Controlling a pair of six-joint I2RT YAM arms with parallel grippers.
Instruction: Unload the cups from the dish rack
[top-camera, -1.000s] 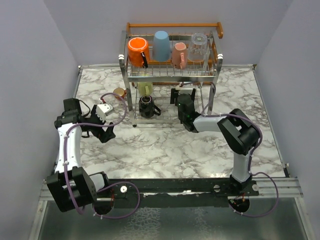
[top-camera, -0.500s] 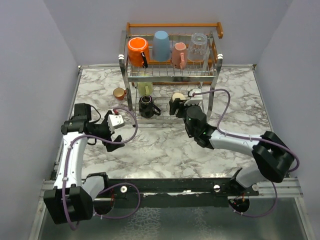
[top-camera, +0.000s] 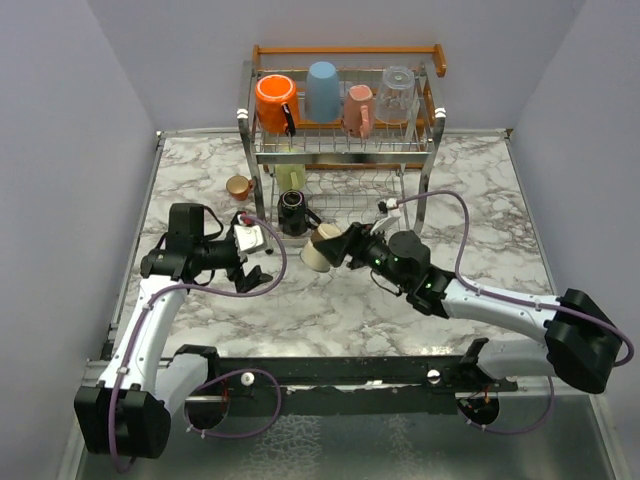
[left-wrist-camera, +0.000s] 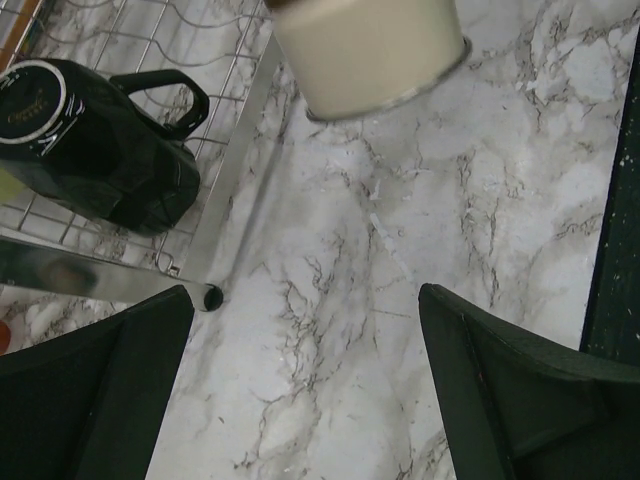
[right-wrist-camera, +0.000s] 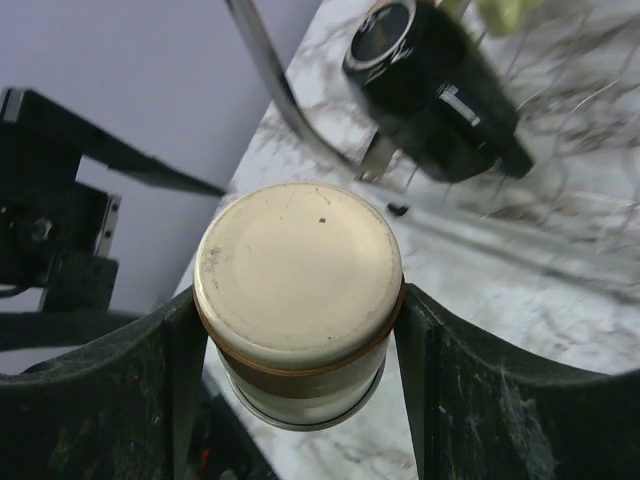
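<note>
Tan cup (top-camera: 318, 250) is hanging tipped on its side over the table (top-camera: 480, 200), just in front of the rack (top-camera: 345, 49), with the right gripper (right-wrist-camera: 300, 298) clamping its sides. Near it the left gripper (top-camera: 253, 279) is hovering, jaws gaping wide and holding nothing. An orange cup (top-camera: 273, 100), blue cup (top-camera: 322, 90), pink cup (top-camera: 358, 110) and glass (top-camera: 397, 95) are sitting on the upper tier; a yellow cup (top-camera: 291, 178) and black mug (top-camera: 295, 212) are lying on the lower one. A copper-coloured cup (top-camera: 238, 186) is standing on the table, left of the rack.

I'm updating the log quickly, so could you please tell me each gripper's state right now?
Left gripper: open, holding nothing.
Right gripper: closed on the tan cup.
</note>
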